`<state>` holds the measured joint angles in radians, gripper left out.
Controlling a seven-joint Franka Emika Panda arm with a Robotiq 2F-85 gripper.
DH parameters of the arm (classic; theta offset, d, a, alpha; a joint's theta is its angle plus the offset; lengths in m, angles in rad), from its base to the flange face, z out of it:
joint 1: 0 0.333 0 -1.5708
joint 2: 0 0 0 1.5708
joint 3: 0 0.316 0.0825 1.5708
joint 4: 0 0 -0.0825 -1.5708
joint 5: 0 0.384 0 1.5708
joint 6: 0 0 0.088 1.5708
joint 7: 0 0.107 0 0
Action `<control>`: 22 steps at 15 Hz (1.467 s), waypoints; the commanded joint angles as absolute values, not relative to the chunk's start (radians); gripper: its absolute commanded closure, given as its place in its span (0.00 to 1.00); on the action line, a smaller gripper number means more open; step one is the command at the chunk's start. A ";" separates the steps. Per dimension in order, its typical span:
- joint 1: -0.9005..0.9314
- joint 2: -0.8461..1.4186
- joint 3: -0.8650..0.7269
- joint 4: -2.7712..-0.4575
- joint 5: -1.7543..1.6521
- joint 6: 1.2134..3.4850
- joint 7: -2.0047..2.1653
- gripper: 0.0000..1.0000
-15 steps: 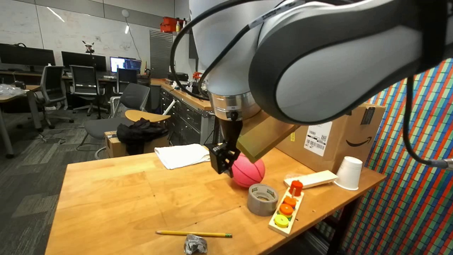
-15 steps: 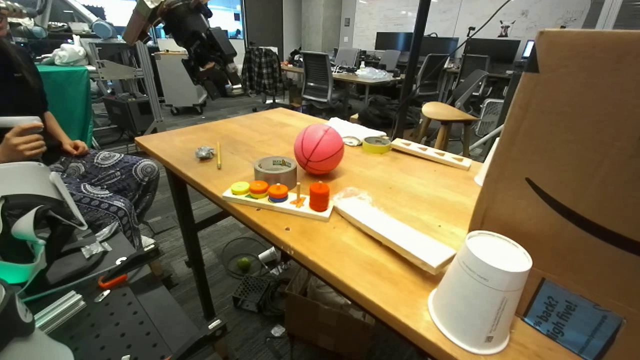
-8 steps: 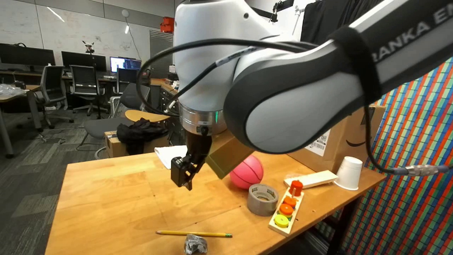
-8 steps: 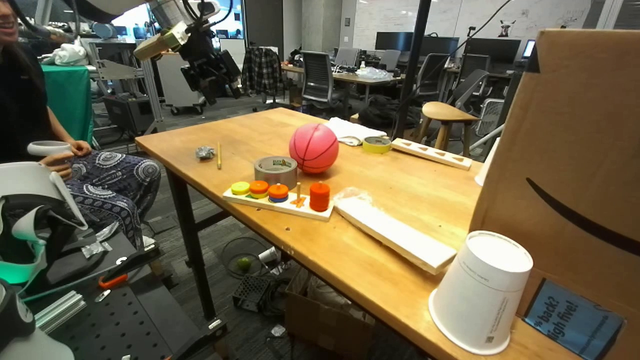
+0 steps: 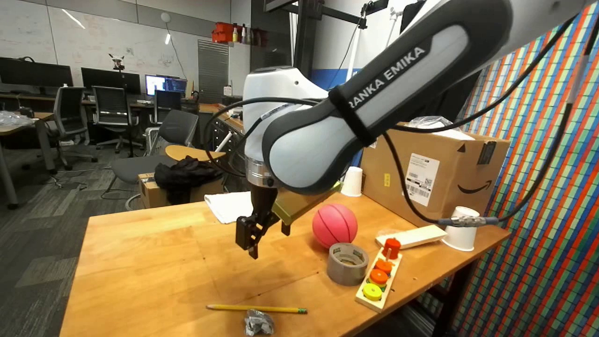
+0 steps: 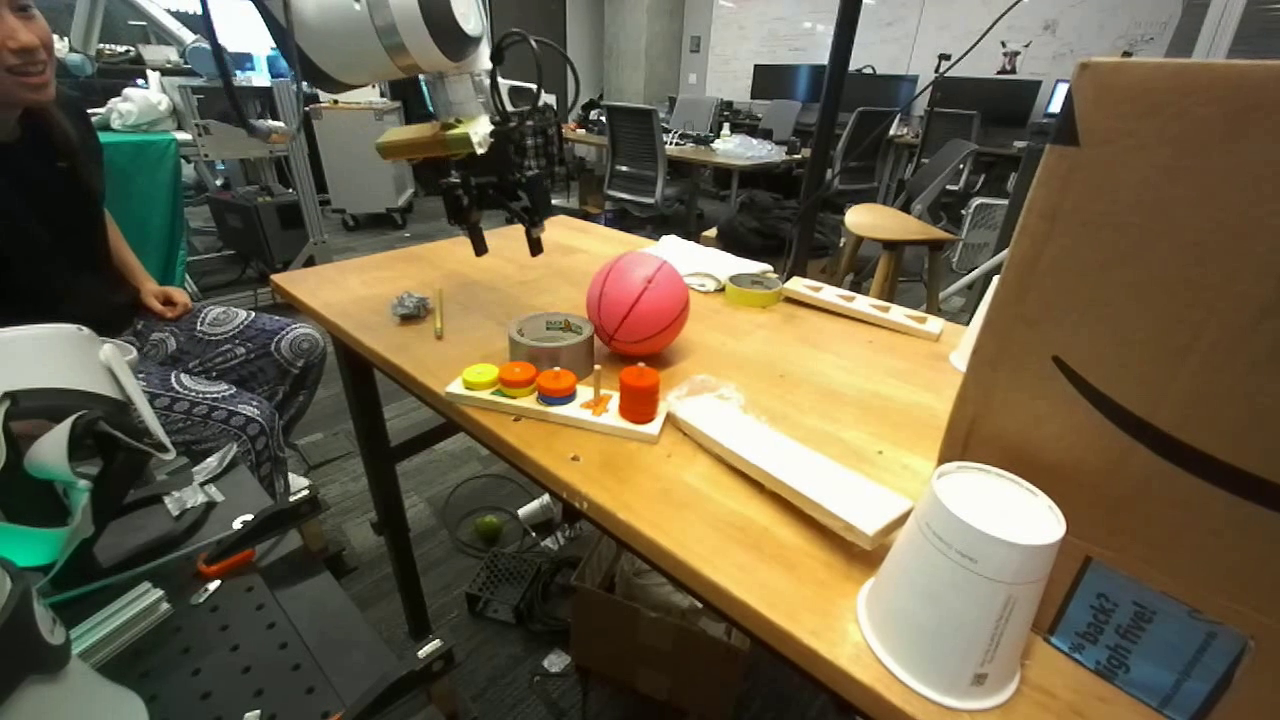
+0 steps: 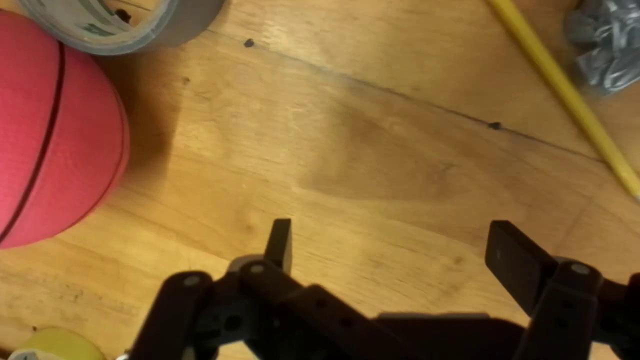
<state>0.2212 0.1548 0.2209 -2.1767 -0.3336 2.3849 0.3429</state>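
Observation:
My gripper is open and empty, above the wooden table, and points down. In an exterior view its two fingers are well apart, and the wrist view shows bare wood between the fingertips. A pink ball is nearest, beside the gripper and not touching it; it also shows in the other exterior picture and in the wrist view. A grey tape roll stands by the ball. A yellow pencil and a crumpled silver ball lie on the far side from the ball.
A peg toy with coloured rings, a white-wood board and an upturned paper cup line one table edge. A large cardboard box stands behind. A white cloth, yellow tape and holed wood strip lie farther off.
My gripper has swung from a tilted pose to pointing down and has come lower over the table. The arm has drawn back from an exterior camera. The pink ball has rolled slightly.

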 commanded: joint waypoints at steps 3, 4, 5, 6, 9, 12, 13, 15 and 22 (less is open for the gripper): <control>0.164 0.229 0.123 -2.078 -0.253 2.257 0.216 0.00; 0.152 0.223 0.103 -2.083 -0.258 2.228 0.218 0.00; 0.139 0.210 0.082 -2.094 -0.262 2.198 0.223 0.00; 0.125 0.190 0.063 -2.107 -0.270 2.172 0.227 0.00; 0.125 0.053 0.019 -2.184 -0.393 2.171 0.318 0.00; 0.143 -0.096 0.045 -2.250 -0.566 2.151 0.427 0.00; 0.144 -0.144 0.068 -2.271 -0.616 2.134 0.470 0.00; 0.144 -0.230 0.129 -2.310 -0.702 2.096 0.551 0.00; 0.187 -0.310 0.255 -2.385 -0.545 2.134 0.550 0.00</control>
<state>0.1685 -0.2847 0.2314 -2.3452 -0.6118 2.0728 0.5471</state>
